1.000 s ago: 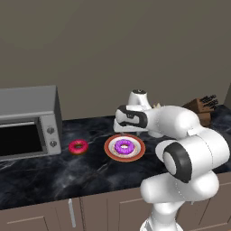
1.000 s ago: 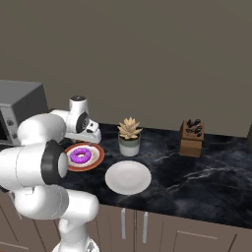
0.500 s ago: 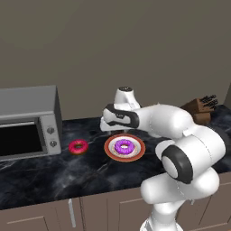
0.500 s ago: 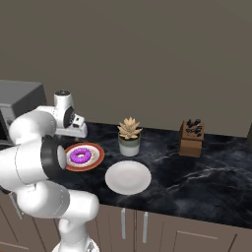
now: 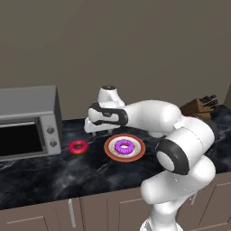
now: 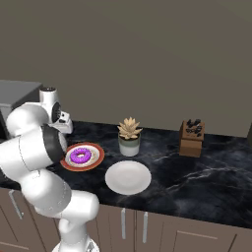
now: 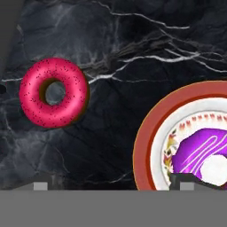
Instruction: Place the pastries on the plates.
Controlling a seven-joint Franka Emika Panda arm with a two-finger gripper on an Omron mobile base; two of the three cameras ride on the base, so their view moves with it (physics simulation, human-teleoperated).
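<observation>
Gripper (image 5: 89, 127) wide open, empty (purple donut (image 5: 123, 146) already on the orange plate (image 5: 137, 154)); centre it over the red donut (image 5: 78, 146), descend straight, close across the ring

1. You see the purple-frosted donut (image 5: 124, 146) lying flat, centred on the orange-rimmed plate (image 5: 137, 152).
2. The red-pink donut (image 5: 78, 146) lies flat on the counter, near that plate's left, apart from it.
3. The plain white plate (image 6: 128, 176) sits bare.
</observation>
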